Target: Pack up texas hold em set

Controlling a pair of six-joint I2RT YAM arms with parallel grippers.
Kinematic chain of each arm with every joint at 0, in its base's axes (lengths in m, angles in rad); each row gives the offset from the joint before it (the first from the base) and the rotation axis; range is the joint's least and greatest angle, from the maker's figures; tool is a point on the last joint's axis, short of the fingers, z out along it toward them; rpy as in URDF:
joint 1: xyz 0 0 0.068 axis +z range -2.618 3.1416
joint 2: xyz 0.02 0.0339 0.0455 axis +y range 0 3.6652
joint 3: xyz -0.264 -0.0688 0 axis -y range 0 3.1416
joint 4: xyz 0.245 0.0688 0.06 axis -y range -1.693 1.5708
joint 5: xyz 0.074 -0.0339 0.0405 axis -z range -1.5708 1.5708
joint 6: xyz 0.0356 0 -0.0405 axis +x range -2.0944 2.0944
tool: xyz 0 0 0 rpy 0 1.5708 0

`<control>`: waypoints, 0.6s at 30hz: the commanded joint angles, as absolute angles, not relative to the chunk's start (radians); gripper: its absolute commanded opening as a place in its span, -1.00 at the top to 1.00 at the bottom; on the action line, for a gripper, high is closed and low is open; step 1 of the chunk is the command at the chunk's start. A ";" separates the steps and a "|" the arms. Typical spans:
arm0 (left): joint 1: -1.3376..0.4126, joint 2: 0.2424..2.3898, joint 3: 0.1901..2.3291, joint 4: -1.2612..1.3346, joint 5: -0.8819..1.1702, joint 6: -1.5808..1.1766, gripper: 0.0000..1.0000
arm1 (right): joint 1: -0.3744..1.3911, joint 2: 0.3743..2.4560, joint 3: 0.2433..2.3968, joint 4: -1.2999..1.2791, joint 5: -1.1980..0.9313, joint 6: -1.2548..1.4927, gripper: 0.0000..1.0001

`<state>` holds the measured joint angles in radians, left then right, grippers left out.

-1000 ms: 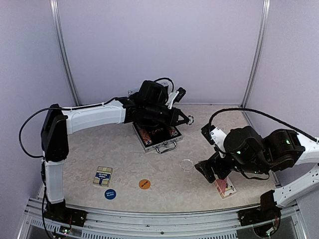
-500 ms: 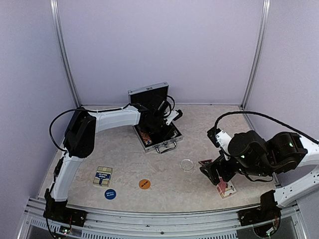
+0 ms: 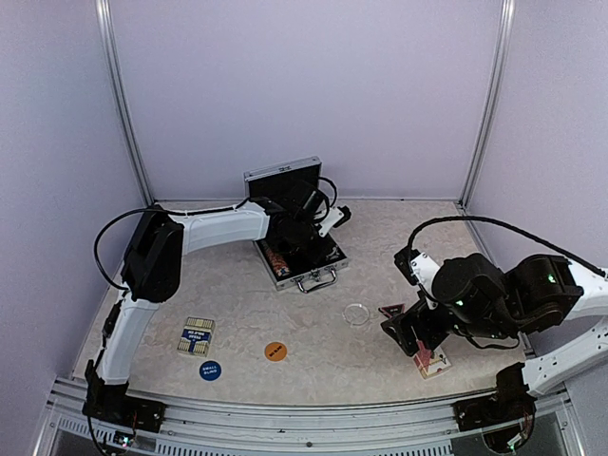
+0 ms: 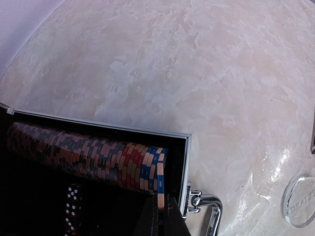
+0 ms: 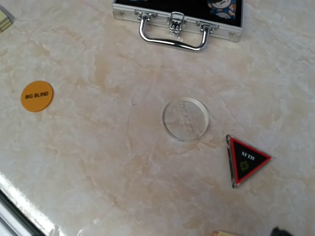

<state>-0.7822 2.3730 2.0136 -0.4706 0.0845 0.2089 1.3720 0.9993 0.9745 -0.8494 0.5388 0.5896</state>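
Observation:
The silver case (image 3: 328,258) lies open, its lid (image 3: 282,177) upright at the back. In the left wrist view a row of striped poker chips (image 4: 83,155) lies in its black lining. My left gripper (image 4: 161,210) is inside the case (image 4: 186,162), shut on one chip (image 4: 161,184) held on edge at the row's right end. My right gripper (image 3: 399,331) hovers open over the table, holding nothing. Below it lie the clear disc (image 5: 185,119), the dark triangle (image 5: 246,160) and the orange disc (image 5: 37,96).
A blue disc (image 3: 210,370) and a card deck (image 3: 196,335) lie at the front left. A red-backed deck (image 3: 429,359) lies under my right arm. The case's metal handle (image 5: 170,42) faces the front. Dice (image 4: 73,206) sit inside the case.
My left arm has come down from above the case, uncovering the lid, and now reaches inside it. My right arm has shifted slightly right, uncovering the dark triangle.

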 commanded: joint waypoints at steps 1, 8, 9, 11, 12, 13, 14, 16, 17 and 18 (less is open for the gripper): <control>-0.789 2.386 2.009 -0.433 0.064 0.228 1.00 | 1.367 1.005 0.976 -0.856 0.540 0.602 -0.99; -0.805 2.414 2.007 -0.427 0.038 0.235 1.00 | 1.367 1.010 0.984 -0.854 0.537 0.602 -0.99; -0.805 2.417 2.008 -0.426 0.035 0.234 1.00 | 1.367 1.011 0.986 -0.853 0.534 0.603 -1.00; -0.808 2.422 2.007 -0.429 0.035 0.236 1.00 | 1.366 1.015 0.987 -0.857 0.534 0.601 -1.00; -0.808 2.421 2.005 -0.428 0.041 0.235 1.00 | 1.366 1.016 0.987 -0.857 0.535 0.601 -1.00; -0.808 2.420 2.002 -0.426 0.048 0.233 1.00 | 1.366 1.017 0.987 -0.859 0.536 0.602 -1.00; -0.808 2.414 1.990 -0.419 0.052 0.229 1.00 | 1.366 1.016 0.986 -0.859 0.536 0.603 -1.00; -0.807 2.397 1.958 -0.384 0.052 0.218 1.00 | 1.366 1.017 0.986 -0.859 0.536 0.603 -1.00; -0.807 2.386 1.941 -0.363 0.049 0.211 1.00 | 1.367 1.016 0.986 -0.858 0.536 0.603 -1.00; -0.806 2.368 1.926 -0.345 0.042 0.204 1.00 | 1.365 1.016 0.987 -0.859 0.536 0.603 -1.00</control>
